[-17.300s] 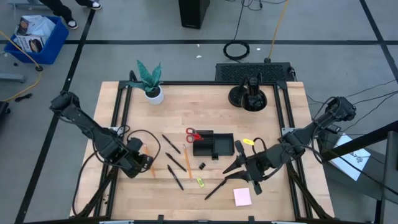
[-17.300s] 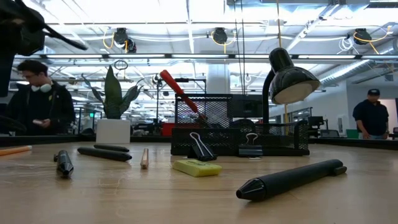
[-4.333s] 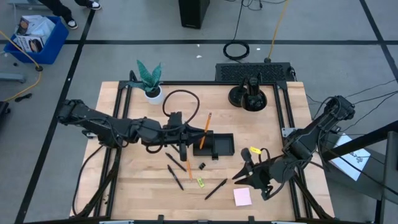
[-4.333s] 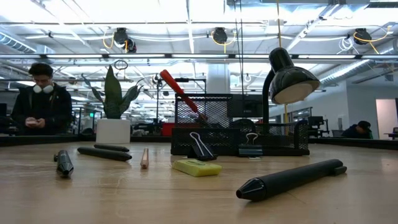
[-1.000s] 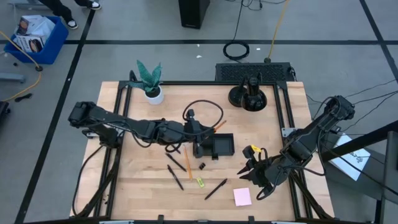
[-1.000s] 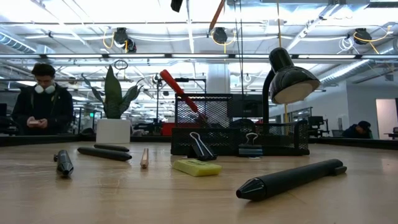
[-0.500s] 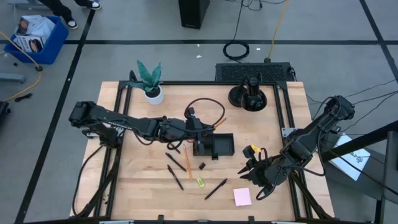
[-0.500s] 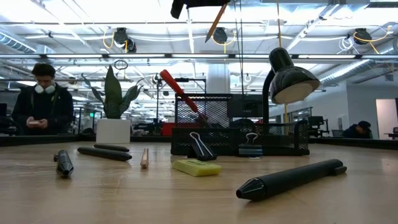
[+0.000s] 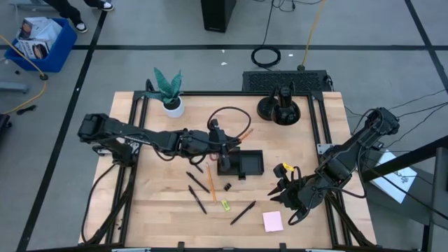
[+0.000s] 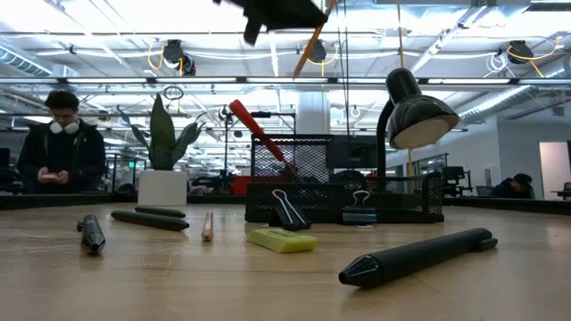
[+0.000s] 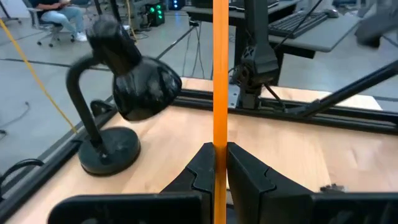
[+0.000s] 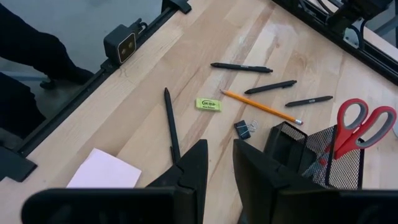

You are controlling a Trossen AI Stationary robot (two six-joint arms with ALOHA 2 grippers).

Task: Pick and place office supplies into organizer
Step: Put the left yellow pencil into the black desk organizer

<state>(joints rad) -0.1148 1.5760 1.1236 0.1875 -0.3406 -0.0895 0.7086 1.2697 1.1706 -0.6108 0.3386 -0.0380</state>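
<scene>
My left gripper hovers over the black mesh organizer, shut on an orange pencil. In the low view the pencil slants tip-down above the organizer. Red-handled scissors stand in the organizer, handles up. Lying on the table are black pens, a second orange pencil, a black clip, a yellow-green piece and a pink pad. My right gripper waits open above the table's near right, nothing between its fingers. My left gripper pinches the pencil's shaft between its two fingers. They come almost level from the table's left and lie across the pencil. The pencil is lifted clear and tilted, its sharpened tip down over the organizer and a long part sticking up beyond the fingers.
A black desk lamp stands at the far right. At the far left is a green plant in a white pot. A black cable loops above my left arm. Bare wood lies between organizer and lamp.
My left gripper has moved up and over the organizer with the pencil in its hold. In the low view it is now at the picture's top, and the pencil's tip hangs higher than before. My right arm has moved down and a little sideways.
</scene>
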